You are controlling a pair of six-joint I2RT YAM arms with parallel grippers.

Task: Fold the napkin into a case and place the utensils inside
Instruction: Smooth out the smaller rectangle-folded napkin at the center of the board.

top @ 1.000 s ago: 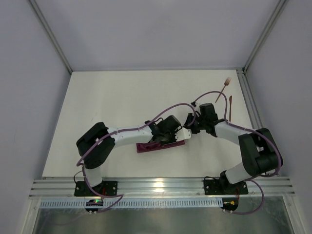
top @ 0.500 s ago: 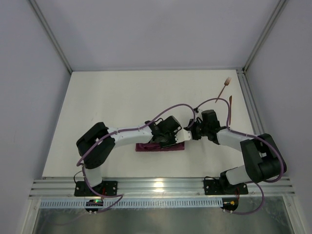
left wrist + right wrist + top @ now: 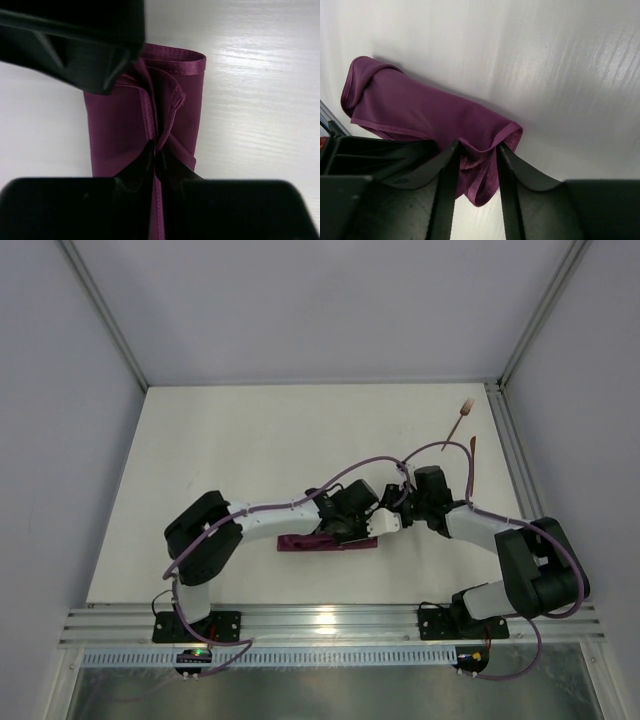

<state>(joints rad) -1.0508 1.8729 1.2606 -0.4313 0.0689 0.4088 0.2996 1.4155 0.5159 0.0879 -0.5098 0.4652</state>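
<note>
The plum-purple napkin (image 3: 310, 543) lies as a narrow folded strip on the table near the front, with both grippers at its right end. My left gripper (image 3: 356, 536) is shut on a raised fold along the strip; the left wrist view shows the cloth (image 3: 120, 125) pinched between its fingertips (image 3: 157, 156). My right gripper (image 3: 384, 529) is partly open around the strip's end corner, with bunched cloth (image 3: 420, 110) between its fingers (image 3: 476, 165). The copper-brown fork (image 3: 458, 425) and knife (image 3: 472, 462) lie at the far right of the table, apart from both grippers.
A metal rail (image 3: 510, 450) runs along the table's right edge just beyond the utensils. Purple cables (image 3: 350, 468) arc over both arms. Grey walls close in the back and both sides.
Both grippers have moved toward the near edge with the napkin's right end. The strip, tilted earlier, now lies lower and nearly level. The utensils have not moved.
</note>
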